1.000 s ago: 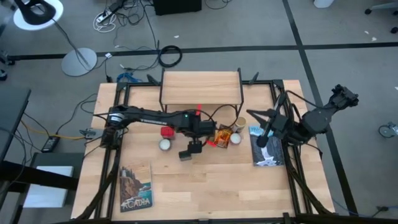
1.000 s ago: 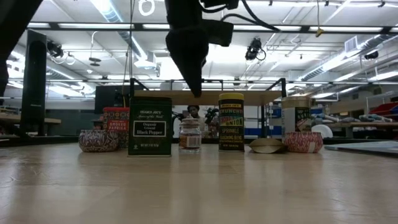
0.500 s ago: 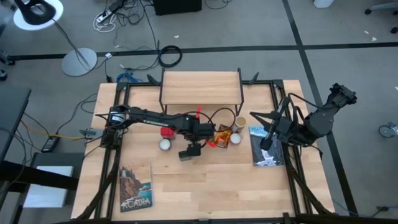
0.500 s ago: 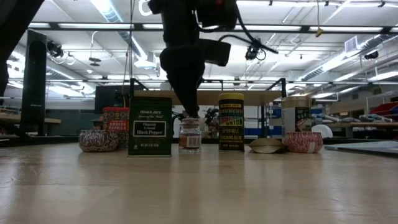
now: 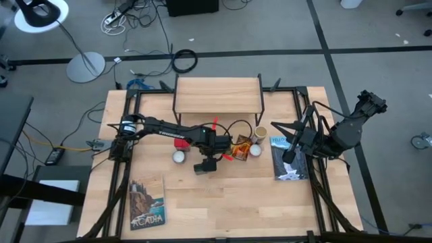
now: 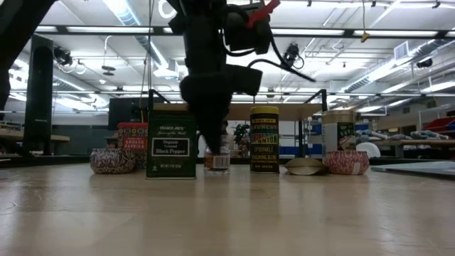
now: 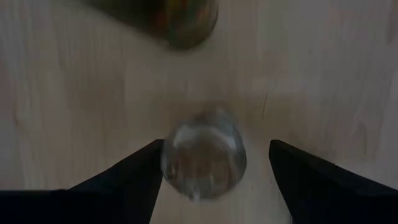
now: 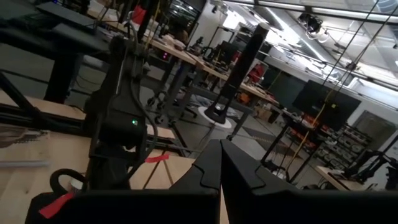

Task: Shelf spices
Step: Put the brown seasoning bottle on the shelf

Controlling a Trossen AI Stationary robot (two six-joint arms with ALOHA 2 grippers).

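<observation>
The small pale-capped jar (image 7: 204,154) stands on the table by its base, straight below my left gripper (image 7: 214,152), which is open with one finger on each side of it. In the low view the left gripper (image 6: 213,139) hides the jar's top (image 6: 217,161). Beside the jar stand the dark tin (image 6: 171,144), the red tin (image 6: 132,139), the yellow black-lidded jar (image 6: 264,140) and the tan jar (image 6: 338,132); the orange packet (image 6: 304,166) lies flat. The shelf (image 5: 218,94) stands at the far edge. My right gripper (image 8: 221,155) is shut and waits over the right side (image 5: 286,150). My left gripper comes at the small jar from above, pointing down, its fingers standing beside the cap. One finger (image 7: 146,165) lies right at the jar's side and I cannot tell whether it touches. The other finger (image 7: 289,162) stands apart from it.
Two small patterned round discs (image 6: 112,161) (image 6: 346,162) sit at the ends of the spice row. One picture book (image 5: 147,202) lies at the near left, another (image 5: 287,162) under the right arm. Bare tabletop (image 5: 236,202) lies near the middle front.
My left gripper has come down from about shelf-top height onto the small jar, staying open, until its fingers stand around the jar's cap. The jar and the other spices have stayed where they were.
</observation>
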